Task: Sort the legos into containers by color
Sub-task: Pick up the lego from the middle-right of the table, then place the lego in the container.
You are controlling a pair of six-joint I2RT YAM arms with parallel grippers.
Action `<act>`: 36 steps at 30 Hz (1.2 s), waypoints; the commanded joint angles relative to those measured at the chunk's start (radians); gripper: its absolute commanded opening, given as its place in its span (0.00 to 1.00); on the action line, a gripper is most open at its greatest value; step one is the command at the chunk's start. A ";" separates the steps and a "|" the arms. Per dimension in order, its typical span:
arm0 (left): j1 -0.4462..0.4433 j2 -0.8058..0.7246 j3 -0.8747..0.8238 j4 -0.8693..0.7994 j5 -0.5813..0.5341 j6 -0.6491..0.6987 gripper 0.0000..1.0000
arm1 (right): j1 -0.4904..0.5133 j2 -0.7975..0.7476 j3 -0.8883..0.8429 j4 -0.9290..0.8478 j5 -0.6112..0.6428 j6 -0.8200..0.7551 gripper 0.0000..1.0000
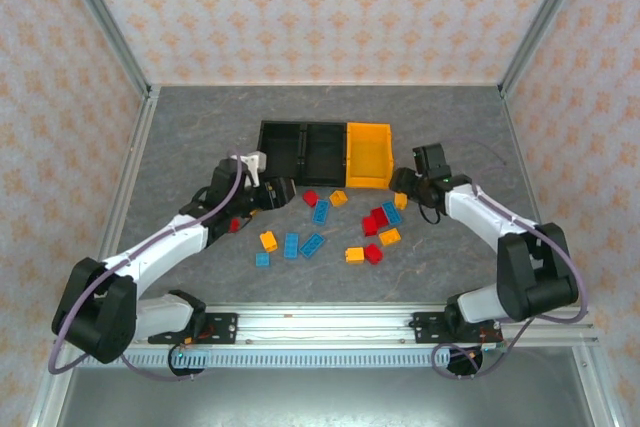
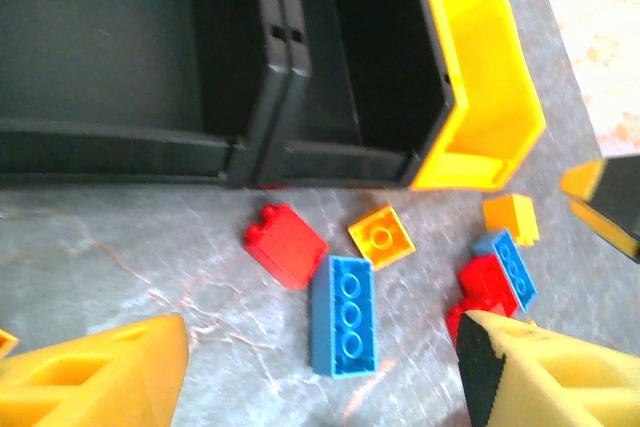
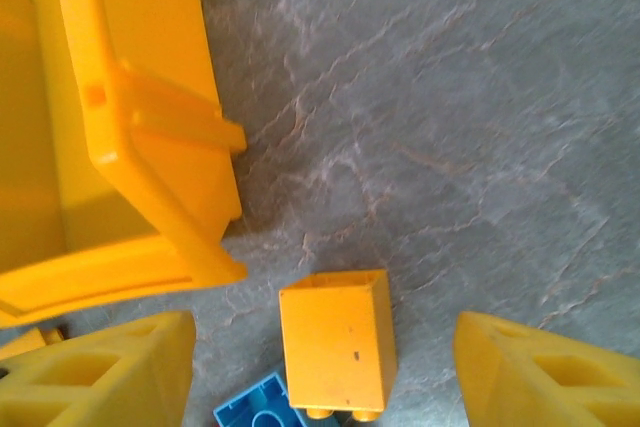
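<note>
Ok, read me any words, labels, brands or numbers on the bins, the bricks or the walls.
None can be read.
The black bins and the yellow bin carry no label.
The studs of the blue brick are too blurred for any brand mark.
The wallpaper bears a pattern, no letters.

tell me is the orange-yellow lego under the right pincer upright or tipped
Tipped on its side: the small orange-yellow plastic brick turns a smooth face to the wrist camera, and its studs point sideways.
</note>
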 commanded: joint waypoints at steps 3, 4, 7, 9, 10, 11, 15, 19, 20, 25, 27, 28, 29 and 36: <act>-0.044 0.004 -0.013 0.013 -0.010 -0.030 0.73 | 0.042 0.053 -0.008 -0.029 0.043 -0.012 0.69; -0.051 0.007 -0.012 0.012 -0.016 -0.030 0.73 | 0.045 0.065 -0.007 -0.026 0.047 -0.011 0.68; -0.058 0.006 -0.012 0.008 -0.024 -0.031 0.73 | 0.045 0.094 -0.006 -0.018 0.062 -0.007 0.62; -0.060 0.005 -0.012 0.005 -0.030 -0.030 0.73 | 0.046 0.108 -0.004 -0.012 0.070 -0.006 0.61; -0.062 0.002 -0.013 0.003 -0.034 -0.030 0.71 | 0.045 0.114 -0.003 -0.009 0.074 -0.006 0.61; -0.062 0.002 -0.014 0.001 -0.034 -0.030 0.71 | 0.046 0.119 -0.005 -0.005 0.077 -0.007 0.61; -0.067 -0.007 -0.018 0.000 -0.041 -0.062 0.71 | 0.046 0.157 0.006 0.001 0.084 -0.015 0.56; -0.073 -0.014 -0.018 -0.001 -0.046 -0.067 0.71 | 0.046 0.166 0.010 0.002 0.096 -0.020 0.45; -0.075 -0.013 -0.018 0.001 -0.047 -0.067 0.71 | 0.046 0.163 0.012 0.001 0.099 -0.021 0.41; -0.084 -0.011 -0.009 0.009 -0.048 -0.079 0.70 | 0.046 0.119 0.025 -0.049 0.129 -0.024 0.31; -0.087 -0.012 -0.001 0.009 -0.050 -0.082 0.70 | 0.046 0.084 0.033 -0.080 0.141 -0.023 0.30; -0.089 -0.013 0.004 0.009 -0.051 -0.085 0.70 | 0.046 0.063 0.042 -0.101 0.143 -0.024 0.30; -0.090 -0.014 0.009 0.009 -0.049 -0.087 0.70 | 0.047 0.046 0.052 -0.118 0.142 -0.026 0.29; -0.091 -0.013 0.070 -0.010 -0.064 -0.116 0.69 | 0.048 -0.030 0.175 -0.204 0.087 -0.037 0.28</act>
